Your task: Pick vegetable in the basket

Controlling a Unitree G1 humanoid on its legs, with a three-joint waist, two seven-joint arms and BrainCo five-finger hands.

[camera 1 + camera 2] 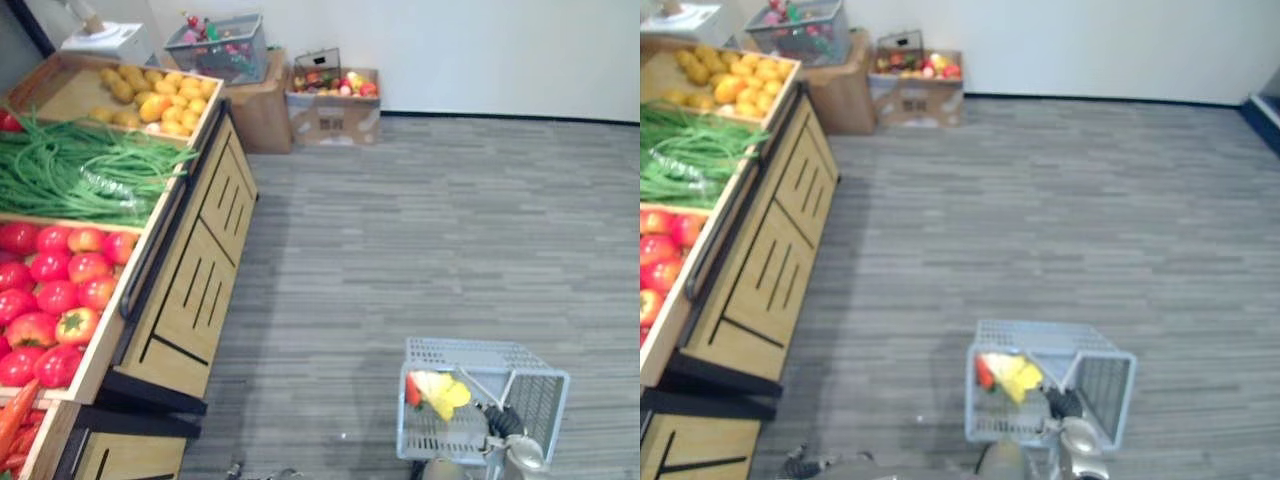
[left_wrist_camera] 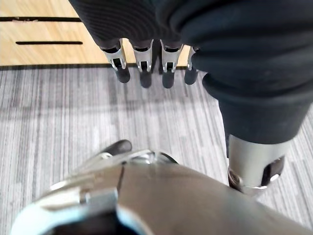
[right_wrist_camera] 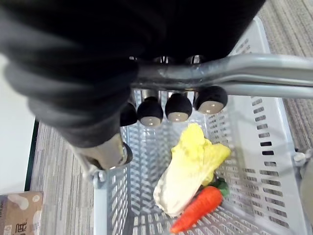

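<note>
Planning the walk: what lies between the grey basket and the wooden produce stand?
Only bare grey floor separates the basket and the stand, as the left eye view shows.

Bright, even light; soft shadow on the floor (image 1: 300,330) beside the stand (image 1: 195,285).

Findings: no text, number or sign can be read with confidence.

Item 1: the cardboard box (image 1: 333,118) at the upper middle of the left eye view, standing against the wall, bears dark print on its front face. The print is too small to make out.

Item 2: a brown carton (image 3: 18,221) at the lower left corner of the right wrist view carries printed marks. They are cut off by the frame edge and are not legible.
</note>
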